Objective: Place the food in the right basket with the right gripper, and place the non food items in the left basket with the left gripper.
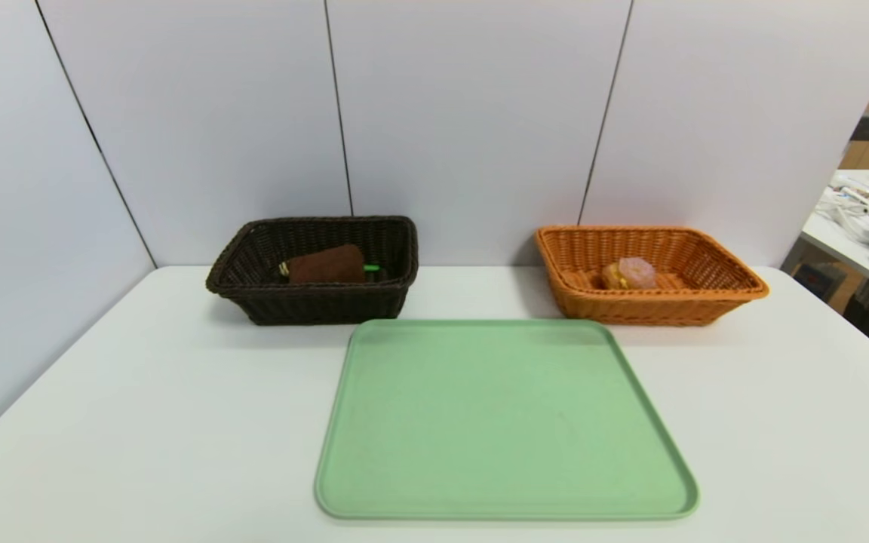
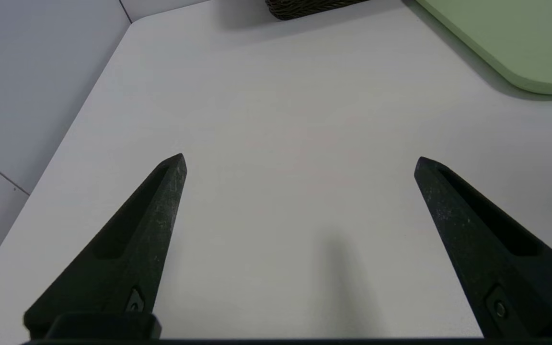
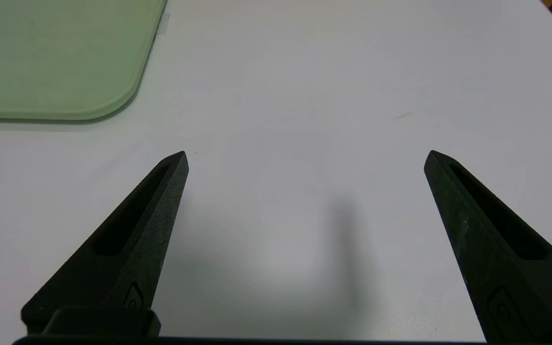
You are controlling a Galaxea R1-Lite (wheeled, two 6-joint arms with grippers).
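Observation:
The pink-topped bun (image 1: 630,273), the food, lies inside the orange right basket (image 1: 729,290) at the back right of the table. Inside the dark brown left basket (image 1: 253,290) at the back left lies a folded brown towel (image 1: 327,265) on top of the pasta spoon, whose green handle (image 1: 371,268) sticks out beside it. Neither arm appears in the head view. My left gripper (image 2: 300,160) hangs open over bare table near the table's left side. Over bare table to the right of the tray, my right gripper (image 3: 306,158) is open with nothing between its fingers.
A pale green tray (image 1: 480,483) lies bare in the middle of the white table, in front of both baskets; its corners show as tray corner (image 2: 534,81) and tray corner (image 3: 113,103). Grey wall panels stand behind. A cluttered side table (image 1: 868,249) is at far right.

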